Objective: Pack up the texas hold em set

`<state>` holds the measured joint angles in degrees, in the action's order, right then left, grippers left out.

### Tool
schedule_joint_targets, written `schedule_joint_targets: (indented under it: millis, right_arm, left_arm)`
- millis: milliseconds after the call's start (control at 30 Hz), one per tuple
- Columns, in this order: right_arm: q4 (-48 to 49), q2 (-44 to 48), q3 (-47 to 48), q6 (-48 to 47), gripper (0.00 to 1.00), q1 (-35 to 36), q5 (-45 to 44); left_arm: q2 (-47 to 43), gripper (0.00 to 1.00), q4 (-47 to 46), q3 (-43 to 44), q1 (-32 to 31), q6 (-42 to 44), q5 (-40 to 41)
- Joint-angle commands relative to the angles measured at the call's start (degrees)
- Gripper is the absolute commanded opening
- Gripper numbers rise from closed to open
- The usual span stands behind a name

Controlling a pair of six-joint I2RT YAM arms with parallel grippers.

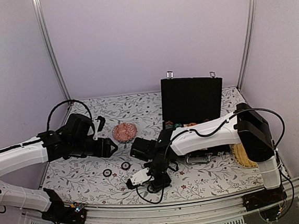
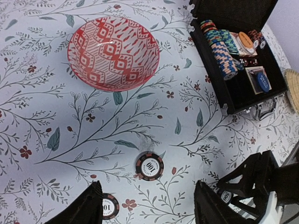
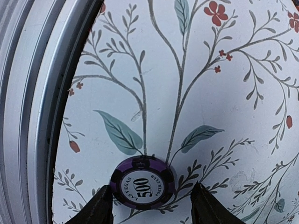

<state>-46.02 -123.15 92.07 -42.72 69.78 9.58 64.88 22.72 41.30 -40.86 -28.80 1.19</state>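
Purple 500 chip [image 3: 143,182]: flat on the table [image 3: 233,93] by its near rail [image 3: 28,116], flanked by the right gripper [image 3: 152,210], fingers apart, likely lined up for pickup. Black 100 chip [image 2: 150,166]: loose below the left gripper [image 2: 149,207], fingers also apart. Hinged briefcase [image 1: 192,98]: lid up, ready to receive.

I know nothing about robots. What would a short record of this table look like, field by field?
case: black briefcase, open, lid upright, at the far side of the floral cloth
inside case: stacked poker chips, orange disc
loose chips: 100 chip and second chip lying flat; purple 500 chip near the front rail
left gripper: open, empty, near the 100 chip
right gripper: open, fingertips either side of the purple 500 chip
other items: red patterned bowl, woven tray
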Motion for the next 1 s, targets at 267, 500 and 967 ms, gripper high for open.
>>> schedule_joint_targets:
  millis: [267,500,967]
  right_arm:
    - [-2.79,-3.81,2.45,1.04,0.52,1.53,-2.04]
    - [-2.59,-3.75,2.59,1.39,0.53,2.32,-1.21]
    - [-3.11,-3.48,2.59,1.23,0.39,2.29,-0.27]
  left_arm:
    - [0.27,0.67,-1.36,-1.22,0.89,0.1,-0.95]
    - [0.33,0.67,-1.54,-1.48,0.87,-0.11,-1.27]
    - [0.55,0.67,-1.8,-1.81,0.87,-0.17,-1.89]
